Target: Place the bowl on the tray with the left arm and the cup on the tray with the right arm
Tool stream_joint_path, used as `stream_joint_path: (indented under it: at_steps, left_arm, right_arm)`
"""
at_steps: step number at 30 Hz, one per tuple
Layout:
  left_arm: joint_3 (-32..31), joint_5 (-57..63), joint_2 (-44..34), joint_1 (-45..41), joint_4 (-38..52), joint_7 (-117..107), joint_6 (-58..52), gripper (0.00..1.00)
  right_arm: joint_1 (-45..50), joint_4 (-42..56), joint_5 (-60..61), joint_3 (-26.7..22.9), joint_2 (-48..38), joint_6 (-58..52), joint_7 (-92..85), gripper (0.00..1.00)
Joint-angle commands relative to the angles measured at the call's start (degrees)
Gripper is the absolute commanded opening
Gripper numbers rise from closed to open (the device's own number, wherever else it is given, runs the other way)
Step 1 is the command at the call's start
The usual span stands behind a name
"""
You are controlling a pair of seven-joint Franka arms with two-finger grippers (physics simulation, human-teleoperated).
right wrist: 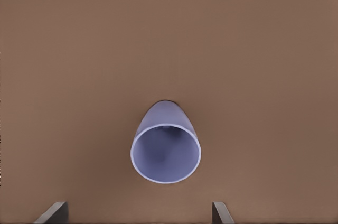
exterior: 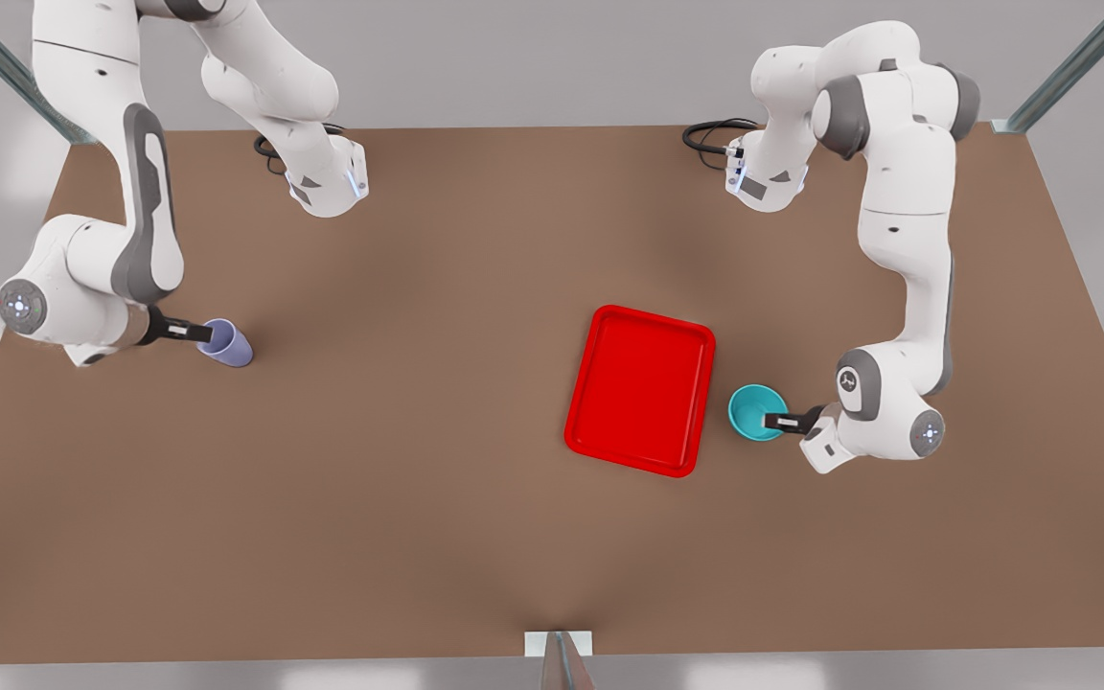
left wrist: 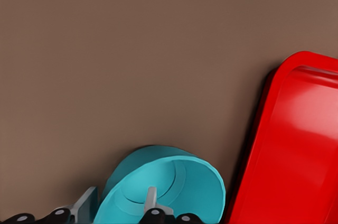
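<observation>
My left end effector (exterior: 770, 422) pinched the bowl (exterior: 753, 410) rim just beside the tray (exterior: 640, 388) edge, while my right end effector (exterior: 209, 333), fingers (right wrist: 53, 212) apart, faced the cup (exterior: 229, 343) on open counter (exterior: 399, 460).

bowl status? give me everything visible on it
The small glossy turquoise-teal round bowl is plain, open side up, empty, and looks tilted in the left wrist view. It sits just off the flat red rectangular tray's edge on the front view's right, not on it. The left gripper straddles its rim, one finger inside and one outside the wall. Whether it rests on the brown table or is lifted, I cannot tell.
</observation>
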Motion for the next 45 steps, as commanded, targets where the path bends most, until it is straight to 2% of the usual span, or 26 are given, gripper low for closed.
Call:
stream_joint_path:
  at_steps: [1, 4, 7, 9, 16, 20, 22, 24, 30, 34, 35, 36, 38, 39, 42, 43, 45]
  left_arm:
    - [0.00, 0.19, 0.10, 0.00, 0.09, -0.01, 0.24, 0.43]
    - [0.00, 1.77, 0.10, -0.35, 0.18, -0.36, 1.73, 0.43]
    - [0.00, 2.04, 0.10, -0.44, 0.26, -0.63, 1.91, 0.25]
    - [0.00, 1.95, 0.10, -0.44, 0.35, -0.80, 1.91, 0.22]
    - [0.00, 1.86, -0.69, -0.70, 1.23, -4.14, 0.41, 0.21]
    - [0.00, 1.86, -3.42, -1.41, 6.94, -14.94, -9.34, 0.21]
    - [-1.93, 1.33, -4.21, -2.29, 9.58, -24.17, -11.36, 0.21]
    - [-5.10, 0.98, -4.47, -5.10, 9.58, -34.37, -10.22, 0.21]
    - [-5.80, -3.94, -0.34, -10.90, 8.97, -40.35, 1.82, 0.21]
    - [-5.80, -3.68, 1.77, -11.16, 8.61, -39.83, 2.70, 0.21]
    - [-5.80, -3.41, 2.12, -11.16, 8.61, -38.69, 2.70, 0.39]
    - [-5.80, -3.41, 2.12, -11.08, 8.61, -38.24, 2.70, 0.77]
    - [-5.80, -3.33, 2.12, -11.08, 8.61, -37.72, 2.70, 0.94]
    - [-5.80, -3.33, 2.12, -11.08, 8.61, -37.63, 2.61, 0.99]
    - [-5.01, -1.75, 0.89, -10.55, 9.14, -36.31, 1.56, 0.99]
    - [-4.83, 7.12, -1.21, -10.02, 9.23, -36.22, -1.68, 0.99]
    - [-0.36, 13.55, -8.15, -9.15, 11.69, -27.54, -15.57, 0.99]
  right_arm:
    - [-0.04, 0.18, 0.00, 0.00, -0.01, -0.08, 0.01, 1.00]
    - [0.04, 0.71, 0.00, 0.09, 0.26, -0.26, 0.01, 1.00]
    - [0.04, 1.15, 0.00, 0.09, 0.43, -0.35, 0.01, 1.00]
    - [0.13, 1.58, 0.00, 0.09, 0.35, -0.52, 0.01, 1.00]
    - [0.31, 2.38, 0.00, 0.18, 0.35, -0.70, 0.01, 1.00]
    - [0.22, 2.38, 0.00, 0.18, 0.43, -0.61, -0.08, 1.00]
    - [0.31, 2.38, 0.00, 0.18, 0.43, -0.61, -0.08, 1.00]
    - [0.31, 2.38, 0.00, 0.18, 0.43, -0.61, -0.08, 1.00]
    - [0.13, 2.38, 0.00, 0.18, 0.43, -0.61, -0.16, 1.00]
    - [0.13, 2.38, 0.00, 0.18, 0.43, -0.70, -0.16, 1.00]
    - [0.13, 2.46, 0.00, 0.18, 0.43, -0.70, -0.16, 1.00]
    - [0.13, 2.64, 0.00, 0.18, 0.61, -0.70, -0.16, 1.00]
    - [0.04, 2.64, 0.00, 0.18, 0.70, -0.70, -0.25, 1.00]
    - [0.04, 2.64, 0.00, 0.18, 0.70, -0.70, -0.16, 1.00]
    - [-0.04, 2.64, 0.00, 0.18, 0.70, -0.70, -0.16, 1.00]
    - [-0.13, 2.55, 0.00, 0.18, 0.70, -0.70, -0.25, 1.00]
    - [-0.22, 2.20, 0.00, 0.18, 0.61, -0.79, -0.25, 1.00]
